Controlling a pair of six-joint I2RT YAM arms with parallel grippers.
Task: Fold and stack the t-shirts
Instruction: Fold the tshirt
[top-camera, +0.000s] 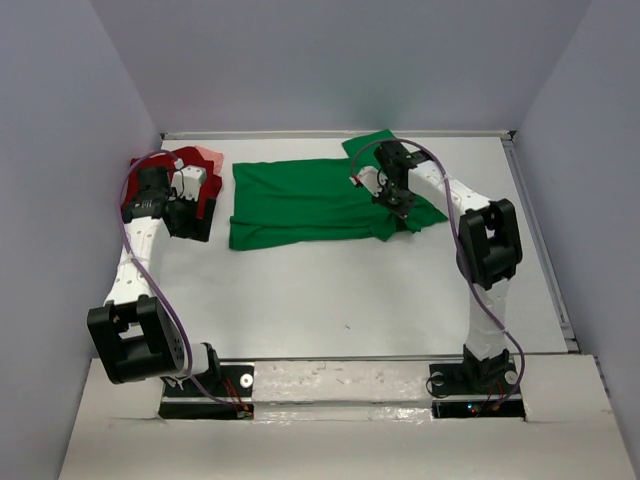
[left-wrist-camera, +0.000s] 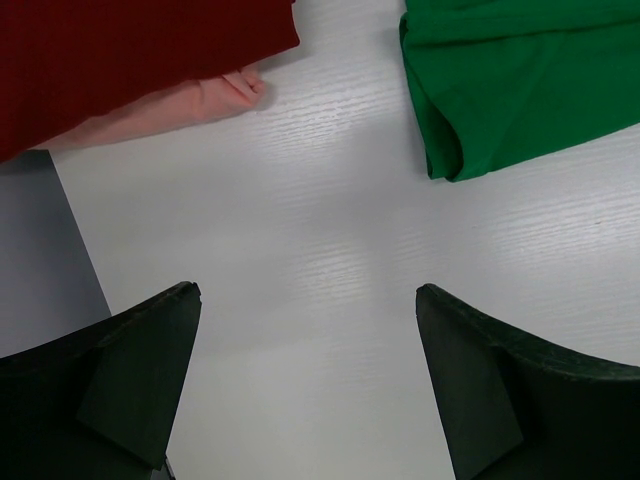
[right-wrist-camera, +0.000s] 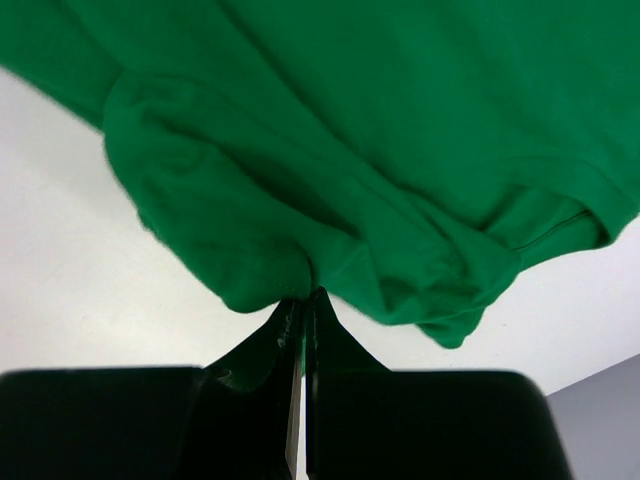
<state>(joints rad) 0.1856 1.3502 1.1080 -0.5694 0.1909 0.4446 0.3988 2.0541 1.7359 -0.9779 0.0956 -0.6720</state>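
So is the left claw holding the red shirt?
No, the left claw is open over the table, and the red shirt lies beyond its fingers, untouched.

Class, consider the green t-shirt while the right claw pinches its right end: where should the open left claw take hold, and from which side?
On the green t-shirt, grip the near-left corner, coming in low from the robot's left. That doubled edge lies flat, nearest the open left claw and opposite the right claw, so lifting both ends would likely stretch the cloth evenly.
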